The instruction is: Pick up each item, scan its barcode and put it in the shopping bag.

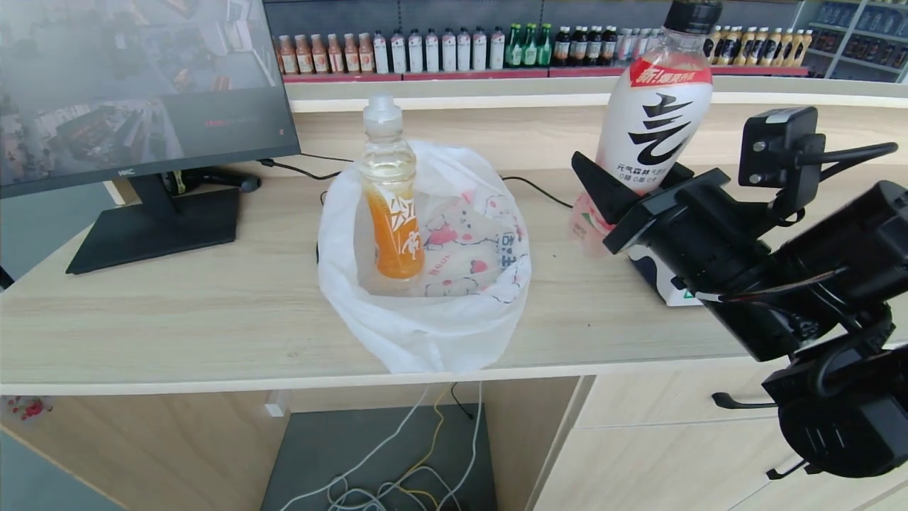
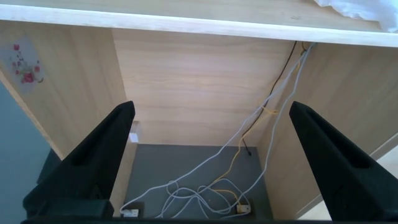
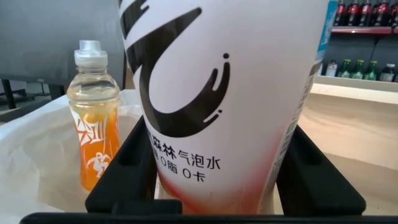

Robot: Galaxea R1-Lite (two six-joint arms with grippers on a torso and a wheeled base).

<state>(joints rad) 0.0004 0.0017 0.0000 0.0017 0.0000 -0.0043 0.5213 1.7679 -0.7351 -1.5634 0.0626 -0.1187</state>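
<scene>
**Holding white bottle in right gripper, beside the bag**

Labels: the white bottle (image 1: 652,106) has a black cap, a red band of print near the neck, a bold black brush-stroke character on white, and small dark print beneath it. Its base is pink. The orange bottle (image 1: 390,206) has a clear cap, pale liquid above an orange sleeve and white figures on that sleeve. The bag (image 1: 425,326) is white plastic with pink and blue cartoon print on its inner wall.

Right arm: it comes in from the right, over the counter (image 1: 177,312), with the wrist angled up and towards the bag. The right gripper (image 1: 638,191) pinches the white bottle by its lower body, one black finger on each side. The bottle stands near upright, leaning slightly, clear of the counter and just right of the bag.

Left arm: the left gripper (image 2: 211,162) sits above the counter's height, in front of its edge, facing the recess where cables (image 2: 217,186) hang. Its fingers (image 2: 99,162) are spread wide and hold nothing.

Bag: it sits open on the counter near the front edge. The orange bottle stands upright inside it, on its left side.

Other items: a monitor (image 1: 128,85) stands at the counter's left. A white carton (image 1: 663,284) is partly hidden behind the right gripper. A shelf of bottles (image 1: 496,50) lines the back.
</scene>
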